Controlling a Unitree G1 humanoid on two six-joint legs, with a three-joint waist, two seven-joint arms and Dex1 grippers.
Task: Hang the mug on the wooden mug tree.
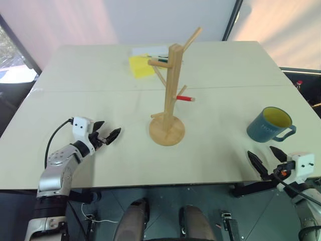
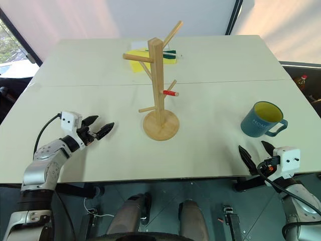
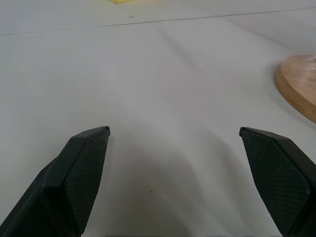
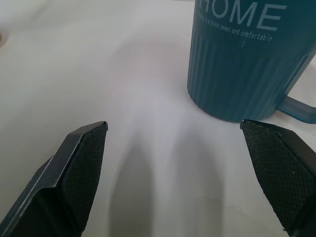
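The blue-grey mug (image 1: 269,125) with a yellow inside stands upright on the table's right side, handle toward the right edge; its lettered side (image 4: 242,54) fills the far part of the right wrist view. My right gripper (image 1: 267,159) is open just short of the mug, near the table's front edge, with nothing between its fingers. The wooden mug tree (image 1: 170,95) stands on its round base (image 3: 298,89) at the table's middle, its pegs bare. My left gripper (image 1: 106,132) is open and empty over the table, left of the tree's base.
A yellow sheet (image 1: 140,65) and pens lie behind the tree at the back. A red-tipped peg sticks out to the right of the post. The pale table (image 1: 100,100) has a seam across its middle, and its front edge runs close to both grippers.
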